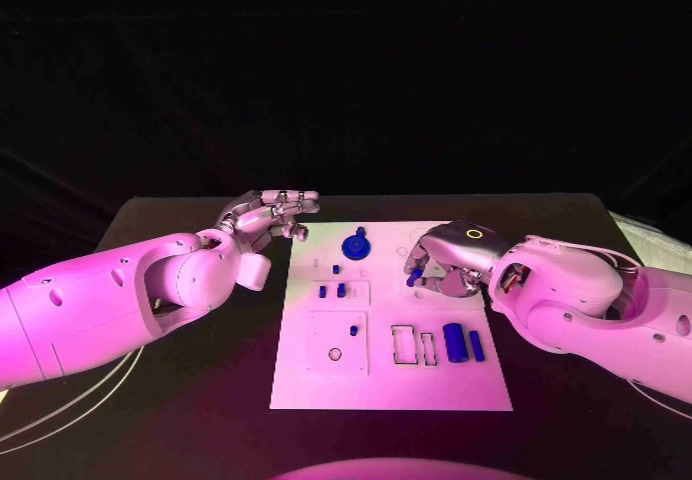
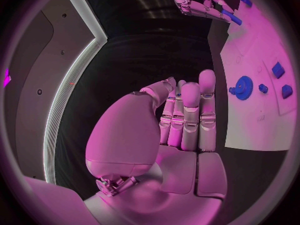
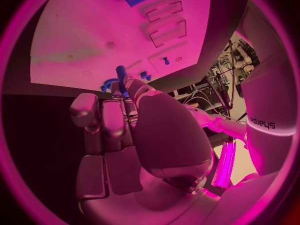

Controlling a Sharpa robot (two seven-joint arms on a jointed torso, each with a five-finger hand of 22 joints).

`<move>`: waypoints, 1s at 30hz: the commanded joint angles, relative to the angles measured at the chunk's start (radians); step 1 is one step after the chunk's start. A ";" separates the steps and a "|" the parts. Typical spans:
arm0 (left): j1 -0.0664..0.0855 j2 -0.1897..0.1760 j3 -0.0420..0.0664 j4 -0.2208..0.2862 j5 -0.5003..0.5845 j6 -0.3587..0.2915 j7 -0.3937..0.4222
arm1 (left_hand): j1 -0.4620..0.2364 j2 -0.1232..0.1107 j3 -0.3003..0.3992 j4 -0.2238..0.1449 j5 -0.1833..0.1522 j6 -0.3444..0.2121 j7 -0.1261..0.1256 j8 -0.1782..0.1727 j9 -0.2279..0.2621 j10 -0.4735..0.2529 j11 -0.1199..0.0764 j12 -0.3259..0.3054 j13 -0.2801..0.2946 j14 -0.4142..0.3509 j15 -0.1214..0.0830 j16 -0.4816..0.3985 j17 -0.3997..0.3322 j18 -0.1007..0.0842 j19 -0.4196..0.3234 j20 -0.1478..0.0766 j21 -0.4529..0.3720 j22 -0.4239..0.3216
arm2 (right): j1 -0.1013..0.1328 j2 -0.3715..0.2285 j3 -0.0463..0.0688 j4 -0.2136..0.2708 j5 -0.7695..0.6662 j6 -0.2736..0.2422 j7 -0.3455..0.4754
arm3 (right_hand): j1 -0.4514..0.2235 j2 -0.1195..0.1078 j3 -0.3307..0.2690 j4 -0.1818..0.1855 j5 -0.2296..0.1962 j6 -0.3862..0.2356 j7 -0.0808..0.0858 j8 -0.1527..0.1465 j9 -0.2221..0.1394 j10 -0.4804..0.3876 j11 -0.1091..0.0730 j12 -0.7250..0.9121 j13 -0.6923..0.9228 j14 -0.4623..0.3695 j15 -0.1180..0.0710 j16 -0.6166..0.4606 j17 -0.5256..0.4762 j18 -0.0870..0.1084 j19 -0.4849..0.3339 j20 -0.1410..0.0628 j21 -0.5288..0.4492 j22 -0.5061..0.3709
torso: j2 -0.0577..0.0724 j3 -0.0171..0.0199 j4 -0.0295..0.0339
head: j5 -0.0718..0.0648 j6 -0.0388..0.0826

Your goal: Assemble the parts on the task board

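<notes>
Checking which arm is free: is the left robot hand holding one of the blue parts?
No: the left robot hand shows flat, straight fingers with nothing between them, beside the task board.

The task board looks like a smooth, matt white plate on a matt black table. The blue parts, such as the gear near the board's far edge, look like plastic. Glossy shells cover both arms.

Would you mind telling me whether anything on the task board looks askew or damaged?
Nothing stands out. The task board lies flat and square on the table, its blue parts look orderly, and the right hand holds a small blue peg above it.
</notes>
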 commanded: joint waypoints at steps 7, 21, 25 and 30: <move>0.000 0.008 0.001 -0.001 0.000 0.020 0.004 | 0.005 0.005 -0.006 -0.001 0.004 -0.007 -0.001 0.005 -0.001 -0.007 -0.001 0.005 0.001 -0.006 -0.004 0.002 0.000 0.016 0.002 0.000 -0.004 -0.001 | -0.005 0.053 0.000 0.063 0.072 -0.038 0.045 | 0.001 -0.012 0.030 -0.012 0.012 0.006 0.003 -0.004 -0.002 0.034 -0.020 -0.013 -0.002 0.023 -0.004 0.007 0.003 -0.014 0.006 0.001 0.007 0.005 | 0.000 -0.0008 -0.0017 | 0.010 -0.001; 0.000 0.010 0.001 0.001 0.000 0.021 0.005 | 0.005 0.005 -0.006 -0.001 0.004 -0.007 -0.001 0.005 -0.001 -0.007 -0.001 0.005 0.001 -0.006 -0.004 0.002 0.000 0.016 0.002 0.000 -0.004 -0.001 | -0.090 0.201 -0.013 0.016 0.094 0.013 0.113 | -0.005 -0.019 0.055 -0.026 0.014 0.000 0.007 -0.010 -0.004 0.031 -0.016 -0.027 -0.002 0.022 -0.001 0.009 0.003 -0.013 0.001 0.003 0.008 0.003 | 0.001 -0.0019 -0.0016 | 0.032 -0.010; 0.000 0.013 0.001 0.000 0.000 0.022 0.005 | 0.005 0.005 -0.006 -0.001 0.004 -0.007 -0.001 0.005 -0.001 -0.007 -0.001 0.005 0.001 -0.006 -0.004 0.002 0.000 0.016 0.002 0.000 -0.004 -0.001 | -0.111 0.230 -0.020 -0.017 0.090 0.029 0.122 | -0.006 -0.019 0.056 -0.027 0.014 0.000 0.008 -0.010 -0.004 0.031 -0.016 -0.028 -0.002 0.022 -0.001 0.009 0.004 -0.013 0.001 0.003 0.008 0.003 | 0.001 -0.0007 -0.0017 | 0.035 -0.014; 0.000 0.014 0.001 -0.001 0.000 0.022 0.005 | 0.005 0.005 -0.006 -0.001 0.004 -0.007 -0.001 0.005 -0.001 -0.007 -0.001 0.005 0.001 -0.006 -0.004 0.002 0.000 0.016 0.002 0.000 -0.004 -0.001 | -0.129 0.254 -0.024 -0.047 0.084 0.047 0.129 | -0.006 -0.020 0.057 -0.027 0.014 0.000 0.008 -0.010 -0.004 0.031 -0.015 -0.028 -0.002 0.022 -0.001 0.010 0.004 -0.013 0.001 0.003 0.008 0.003 | 0.002 0.0003 -0.0022 | 0.038 -0.017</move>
